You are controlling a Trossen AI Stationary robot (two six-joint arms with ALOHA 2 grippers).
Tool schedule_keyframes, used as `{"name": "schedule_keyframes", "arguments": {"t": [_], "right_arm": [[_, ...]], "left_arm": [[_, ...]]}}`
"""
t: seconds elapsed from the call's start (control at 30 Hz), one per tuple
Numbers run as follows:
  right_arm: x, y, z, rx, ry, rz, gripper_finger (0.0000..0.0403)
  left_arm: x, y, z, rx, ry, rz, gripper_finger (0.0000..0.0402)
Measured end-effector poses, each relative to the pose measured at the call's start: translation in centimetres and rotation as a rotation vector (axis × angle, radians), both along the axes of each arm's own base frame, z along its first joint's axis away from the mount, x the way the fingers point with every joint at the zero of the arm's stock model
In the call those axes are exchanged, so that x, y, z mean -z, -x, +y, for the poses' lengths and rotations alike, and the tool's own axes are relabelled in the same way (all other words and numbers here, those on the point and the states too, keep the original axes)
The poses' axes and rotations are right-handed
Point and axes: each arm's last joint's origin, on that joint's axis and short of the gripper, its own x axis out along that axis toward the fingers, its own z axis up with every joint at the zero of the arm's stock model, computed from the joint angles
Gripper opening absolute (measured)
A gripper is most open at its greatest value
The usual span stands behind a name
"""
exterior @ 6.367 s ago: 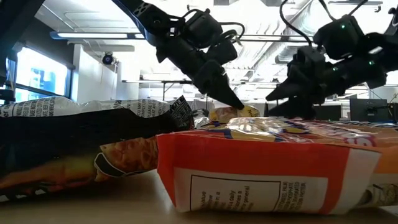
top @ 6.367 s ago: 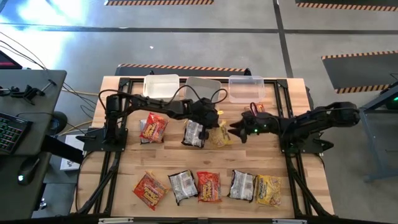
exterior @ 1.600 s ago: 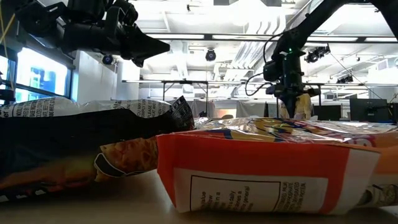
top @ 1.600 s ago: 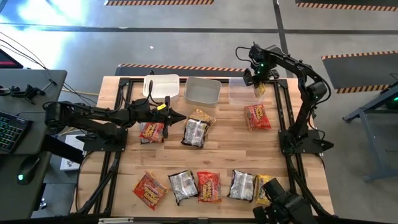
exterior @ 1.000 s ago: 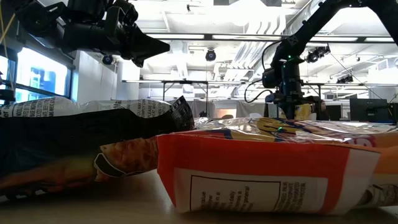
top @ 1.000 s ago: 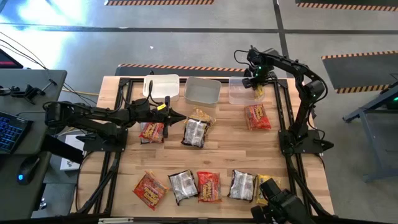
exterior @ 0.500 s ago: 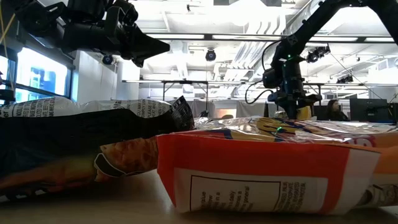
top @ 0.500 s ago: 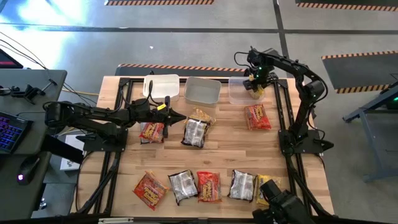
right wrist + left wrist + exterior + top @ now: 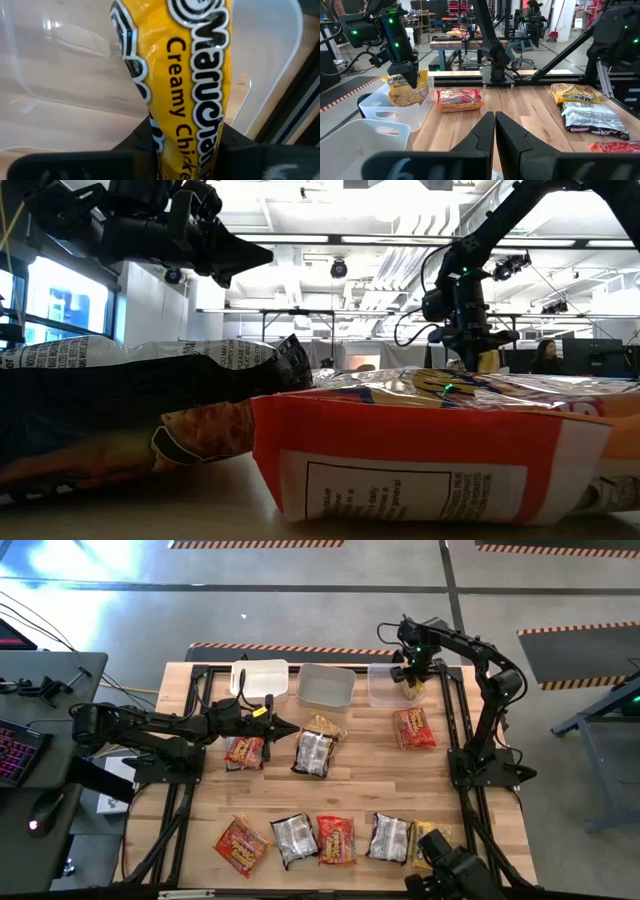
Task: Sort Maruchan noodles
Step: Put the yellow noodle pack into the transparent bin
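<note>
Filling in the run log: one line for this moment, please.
right gripper: shut on yellow packet, over right bin | left gripper: shut, idle beside red packet

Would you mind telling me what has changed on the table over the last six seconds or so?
The right gripper carried a yellow packet from mid-table to the rightmost bin and lowered it in, still pinched. The left gripper, shut and empty, drew back toward its own side. A red packet already lay below that bin. The front row of packets stayed put.
</note>
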Motion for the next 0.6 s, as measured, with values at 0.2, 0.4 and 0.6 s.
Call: {"name": "schedule_keyframes", "arguments": {"t": [0.2,0.4,0.6], "right_arm": [[-0.03,0.09,0.21,0.057,-0.023,0.011,0.0098],[0.0,0.12,0.01,0.076,0.011,0.038,0.0085],[0.0,-0.15,0.09,0.041,0.06,0.102,0.0136]], "left_arm": [[0.0,0.0,-0.01,0.0,0.0,0.0,0.0007],[0.0,0.0,-0.01,-0.001,0.016,0.0,0.0007],[0.0,0.0,-0.01,-0.001,0.016,0.0,0.0007]]}}
